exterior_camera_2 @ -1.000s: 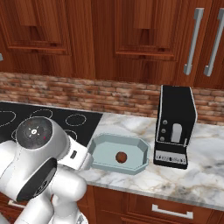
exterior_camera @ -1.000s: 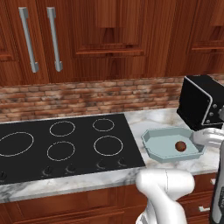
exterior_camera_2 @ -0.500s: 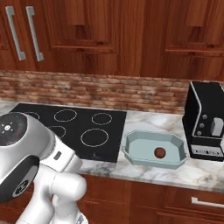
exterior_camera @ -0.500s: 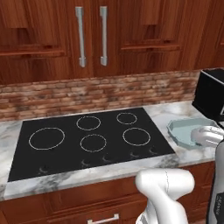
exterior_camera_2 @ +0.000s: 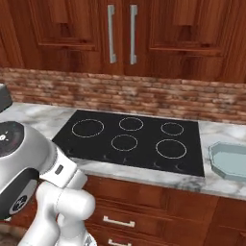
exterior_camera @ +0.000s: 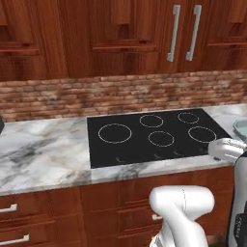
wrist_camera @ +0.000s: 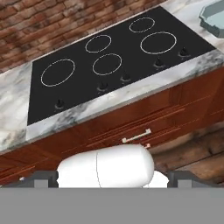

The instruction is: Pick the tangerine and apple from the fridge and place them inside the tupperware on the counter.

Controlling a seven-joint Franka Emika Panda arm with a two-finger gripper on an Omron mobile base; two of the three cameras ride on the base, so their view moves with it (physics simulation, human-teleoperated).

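The tupperware (exterior_camera_2: 229,160) is a pale blue-grey tray on the marbled counter (exterior_camera_2: 43,122), right of the black cooktop (exterior_camera_2: 132,139). Its edge also shows at the far right of the left base view as tupperware (exterior_camera: 240,128), and in the top right corner of the hand view as tupperware (wrist_camera: 214,19). The part of its inside that shows holds nothing. The tangerine, the apple and the fridge are out of view. My gripper (wrist_camera: 111,178) is open, its dark fingertips (wrist_camera: 43,177) wide apart with nothing between them. It looks down at the cabinet front below the cooktop.
Red-brown drawers with a metal handle (wrist_camera: 136,136) run under the counter. Above a brick backsplash, wall cabinets carry two long handles (exterior_camera_2: 121,33). A dark object (exterior_camera_2: 3,97) stands on the counter's left end. Wooden floor (wrist_camera: 192,148) lies below.
The whole picture has slid right, so the camera has moved left along the counter. The cooktop now sits in the middle, the tupperware is at the right edge, and the black appliance is gone from view.
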